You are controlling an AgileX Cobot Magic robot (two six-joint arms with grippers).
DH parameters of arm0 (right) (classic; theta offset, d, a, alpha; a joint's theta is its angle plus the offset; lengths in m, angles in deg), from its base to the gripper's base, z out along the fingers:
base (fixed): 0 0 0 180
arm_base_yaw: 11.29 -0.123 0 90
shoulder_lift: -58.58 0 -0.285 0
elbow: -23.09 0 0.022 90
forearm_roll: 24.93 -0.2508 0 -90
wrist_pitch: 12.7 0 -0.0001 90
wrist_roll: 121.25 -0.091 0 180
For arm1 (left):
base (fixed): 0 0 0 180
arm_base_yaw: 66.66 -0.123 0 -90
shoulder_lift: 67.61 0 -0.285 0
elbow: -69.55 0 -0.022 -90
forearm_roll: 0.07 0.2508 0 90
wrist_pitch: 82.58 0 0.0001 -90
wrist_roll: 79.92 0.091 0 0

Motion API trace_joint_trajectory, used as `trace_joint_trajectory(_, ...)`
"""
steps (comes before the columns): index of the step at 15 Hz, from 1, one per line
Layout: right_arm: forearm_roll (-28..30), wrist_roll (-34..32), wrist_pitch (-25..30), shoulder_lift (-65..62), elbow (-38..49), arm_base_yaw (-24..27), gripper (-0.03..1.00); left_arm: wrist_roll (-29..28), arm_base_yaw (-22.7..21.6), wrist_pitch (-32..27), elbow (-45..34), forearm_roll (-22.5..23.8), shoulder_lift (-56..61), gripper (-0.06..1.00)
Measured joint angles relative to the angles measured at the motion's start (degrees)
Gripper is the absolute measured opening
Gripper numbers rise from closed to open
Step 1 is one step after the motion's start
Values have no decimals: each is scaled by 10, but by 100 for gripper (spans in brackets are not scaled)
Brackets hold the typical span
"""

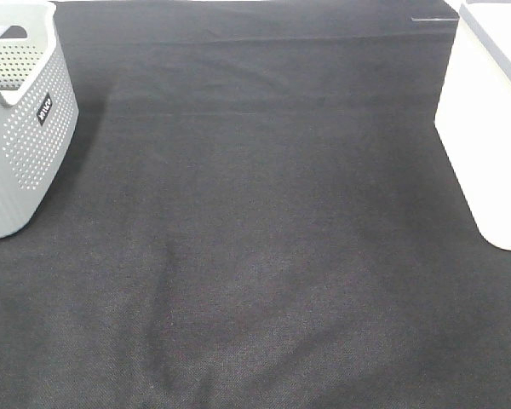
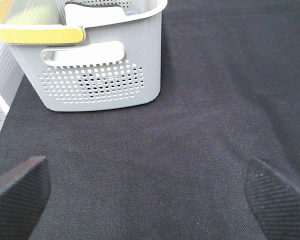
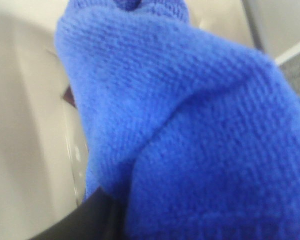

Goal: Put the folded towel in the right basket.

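Filling the right wrist view almost edge to edge is the blue knitted towel [image 3: 190, 125] - bunched and hanging right against the lens, with a pale smooth wall [image 3: 25, 125] close behind it. That wall reads as the inside of the white smooth-sided basket [image 1: 485, 128] on the right of the table, so my call is that the towel is over or just inside its target and the drop is the step in hand. The right gripper's fingers are buried behind the cloth. Only a dark sliver [image 3: 80, 222] peeks out beneath it, but they still pinch the towel.

Over on the other side, the left gripper [image 2: 150, 195] hovers well above the table with its ribbed black fingertips [image 2: 17, 195] spread wide and nothing between them. It is parked out of the way, I'd judge, since this job belongs to the right arm.

Beneath it runs the black woven cloth [image 1: 255, 256] that covers the whole table, flat apart from faint creases. Further out stands the grey perforated plastic basket [image 2: 100, 75] with its yellow-edged rim [image 2: 35, 32], holding something pale I can't identify - it sits at the far left, well apart from the white one.

From the high camera neither arm shows. Of the room there are only pale strips past the table edges.
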Motion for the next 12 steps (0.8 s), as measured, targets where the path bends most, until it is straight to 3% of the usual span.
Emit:
trace_joint_trajectory(1, -3, 0, 1, 2, 9, -1, 31, 0, 0, 0, 0, 0, 0, 99)
trace_joint_trajectory(2, -3, 0, 0, 2, 11, -9, 60, 0, 0, 0, 0, 0, 0, 99)
trace_joint_trajectory(3, -3, 0, 0, 2, 11, -9, 60, 0, 0, 0, 0, 0, 0, 99)
trace_joint_trajectory(4, -4, 1, 0, 2, 11, -15, 81, 0, 0, 0, 0, 0, 0, 99)
trace_joint_trajectory(5, -7, 1, 0, 2, 11, -19, 90, 0, 0, 0, 0, 0, 0, 99)
trace_joint_trajectory(8, -45, -1, 0, -2, 11, -46, 97, 0, 0, 0, 0, 0, 0, 99)
trace_joint_trajectory(12, 19, -2, -1, -46, 11, -172, 97, 0, 0, 0, 0, 0, 0, 99)
